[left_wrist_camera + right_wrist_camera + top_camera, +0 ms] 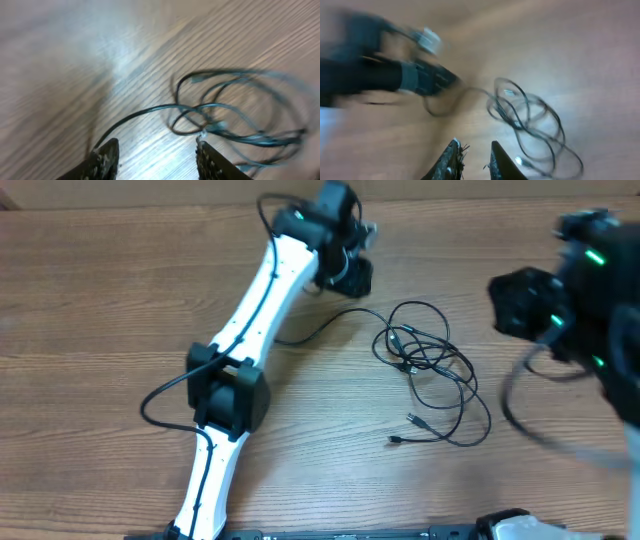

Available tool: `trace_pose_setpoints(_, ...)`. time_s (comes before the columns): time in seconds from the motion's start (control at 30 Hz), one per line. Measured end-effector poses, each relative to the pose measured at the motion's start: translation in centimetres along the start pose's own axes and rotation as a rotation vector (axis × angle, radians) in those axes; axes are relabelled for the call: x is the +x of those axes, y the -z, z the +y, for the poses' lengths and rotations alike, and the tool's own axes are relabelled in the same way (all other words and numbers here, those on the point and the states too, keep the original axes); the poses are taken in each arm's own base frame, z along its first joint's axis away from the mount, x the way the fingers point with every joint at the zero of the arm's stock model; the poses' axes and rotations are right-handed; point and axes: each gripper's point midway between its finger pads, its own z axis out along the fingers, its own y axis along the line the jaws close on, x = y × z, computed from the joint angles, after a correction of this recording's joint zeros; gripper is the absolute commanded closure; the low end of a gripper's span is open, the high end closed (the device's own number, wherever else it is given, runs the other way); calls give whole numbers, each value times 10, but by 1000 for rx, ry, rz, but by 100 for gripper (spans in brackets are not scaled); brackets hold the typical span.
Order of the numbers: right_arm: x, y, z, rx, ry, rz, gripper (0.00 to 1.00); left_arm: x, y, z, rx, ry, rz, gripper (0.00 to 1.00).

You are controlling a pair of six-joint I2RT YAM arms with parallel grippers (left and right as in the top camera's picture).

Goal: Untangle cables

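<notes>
Finding the cables (410, 365) looped and crossed on the surface (100, 300), centre-right overhead. Hovering the right hand (474, 144) at the right edge, barely parted, empty. Nearer the table, poising the left hand (156, 145) released near one trailing strand, probably lining up a pull.

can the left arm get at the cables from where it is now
Probably yes: the left gripper is open with the cables lying just ahead on the table, nothing covering them or in between.
</notes>
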Motion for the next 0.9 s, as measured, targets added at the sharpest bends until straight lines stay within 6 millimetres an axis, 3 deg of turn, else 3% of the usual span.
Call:
trace_pose_setpoints(0.1,12,-37,-7,72,-2,135,80,-12,43,-6,12,15,-64,50)
trace_pose_setpoints(0.13,16,-47,-9,92,-6,172,64,-15,55,-7,13,16,-81,49)
trace_pose_setpoints(0.2,22,-63,-13,123,-5,232,14,-16,74,-9,13,17,-105,47)
trace_pose_setpoints(0.23,24,-72,-14,139,-8,259,9,-17,81,-9,12,19,-114,46)
trace_pose_setpoints(0.4,26,-114,-17,183,-29,331,13,-16,103,-10,12,39,-136,44)
trace_pose_setpoints(0.67,32,-201,-24,255,-61,419,15,-12,145,-2,1,74,-189,40)
trace_pose_setpoints(0.8,54,-232,-50,361,-35,479,16,-6,152,8,-9,102,-179,41)
trace_pose_setpoints(0.9,74,-241,-82,482,32,526,22,-3,153,13,-15,111,-169,40)
